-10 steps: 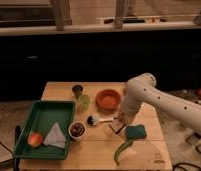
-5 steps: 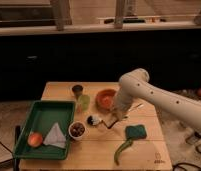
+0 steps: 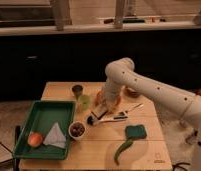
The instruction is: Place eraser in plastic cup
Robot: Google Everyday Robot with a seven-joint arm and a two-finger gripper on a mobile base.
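My gripper (image 3: pixel 99 113) hangs from the white arm that reaches in from the right, over the middle of the wooden table (image 3: pixel 96 155). It is shut on the eraser (image 3: pixel 100 108), a small tan block with a dark edge, held well above the table. The plastic cup (image 3: pixel 84 102), a translucent pale yellow-green tumbler, stands upright just left of the gripper, a short gap away. The arm's wrist hides part of the eraser.
A dark cup (image 3: pixel 77 90) stands behind the plastic cup. An orange bowl (image 3: pixel 114 100) is behind the arm. A white bowl of dark contents (image 3: pixel 77 130), a white-handled utensil (image 3: pixel 113 118), a green sponge (image 3: pixel 136 131), a green pepper (image 3: pixel 123 149) and a green tray (image 3: pixel 41 117) lie around.
The arm has swung left and the gripper has carried the eraser from mid-table toward the plastic cup. The other things have not moved.
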